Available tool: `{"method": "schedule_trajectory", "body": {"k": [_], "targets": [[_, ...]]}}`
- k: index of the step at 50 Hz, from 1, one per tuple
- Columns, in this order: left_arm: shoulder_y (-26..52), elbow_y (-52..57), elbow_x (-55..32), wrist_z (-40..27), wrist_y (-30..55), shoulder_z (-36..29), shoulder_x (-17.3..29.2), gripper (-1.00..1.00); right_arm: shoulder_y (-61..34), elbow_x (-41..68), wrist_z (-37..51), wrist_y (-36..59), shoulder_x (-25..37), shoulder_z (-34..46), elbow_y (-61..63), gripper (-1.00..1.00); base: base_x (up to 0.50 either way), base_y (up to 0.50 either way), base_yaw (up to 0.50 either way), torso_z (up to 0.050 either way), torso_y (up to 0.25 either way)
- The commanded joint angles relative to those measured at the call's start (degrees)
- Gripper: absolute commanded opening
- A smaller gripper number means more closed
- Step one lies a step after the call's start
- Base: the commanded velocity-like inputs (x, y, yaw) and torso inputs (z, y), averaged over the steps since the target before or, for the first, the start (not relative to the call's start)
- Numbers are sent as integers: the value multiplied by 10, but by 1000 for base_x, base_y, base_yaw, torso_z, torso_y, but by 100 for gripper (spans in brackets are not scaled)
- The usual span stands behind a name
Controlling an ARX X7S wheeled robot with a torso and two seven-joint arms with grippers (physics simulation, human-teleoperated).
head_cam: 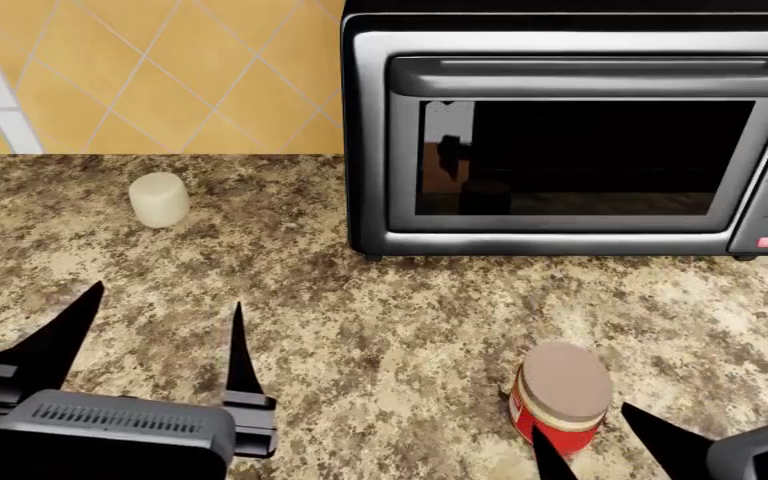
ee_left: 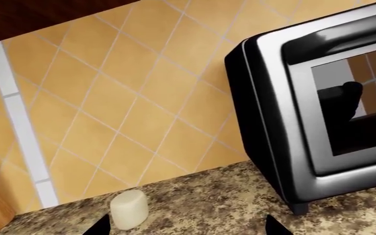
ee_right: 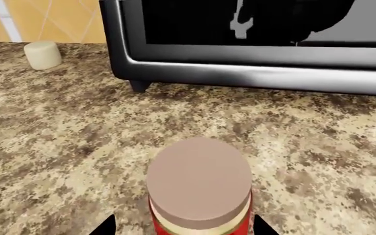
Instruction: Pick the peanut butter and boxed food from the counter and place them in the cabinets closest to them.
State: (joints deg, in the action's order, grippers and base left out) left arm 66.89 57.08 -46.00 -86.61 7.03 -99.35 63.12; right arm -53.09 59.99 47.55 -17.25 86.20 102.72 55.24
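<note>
The peanut butter [head_cam: 562, 395], a squat jar with a red label and a flat tan lid, stands upright on the granite counter [head_cam: 357, 320] in front of the toaster oven. My right gripper [head_cam: 592, 442] is open with a fingertip on each side of the jar. In the right wrist view the jar [ee_right: 199, 181] sits between the fingertips of the right gripper [ee_right: 184, 228], with a small gap on each side. My left gripper [head_cam: 157, 340] is open and empty over bare counter at the left; it also shows in the left wrist view [ee_left: 186, 227]. The boxed food is out of view.
A large black and silver toaster oven [head_cam: 571, 130] stands at the back of the counter against the tan tiled wall [head_cam: 157, 70]. A small cream-white cylinder [head_cam: 159, 198] stands to the oven's left, and shows close to one left fingertip in the left wrist view [ee_left: 129, 209].
</note>
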Motion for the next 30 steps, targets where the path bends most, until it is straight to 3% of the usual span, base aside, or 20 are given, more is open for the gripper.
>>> {"method": "schedule_trajectory", "body": {"k": [1, 30], "targets": [[-2, 2, -5, -2, 9, 7, -7, 100, 17, -11, -5, -22, -8, 14, -27, 100, 0, 0, 0, 0, 0], [-15, 3, -8, 0, 20, 22, -12, 100, -12, 48, -16, -5, -60, -11, -72, 100, 0, 0, 0, 0, 0]]}}
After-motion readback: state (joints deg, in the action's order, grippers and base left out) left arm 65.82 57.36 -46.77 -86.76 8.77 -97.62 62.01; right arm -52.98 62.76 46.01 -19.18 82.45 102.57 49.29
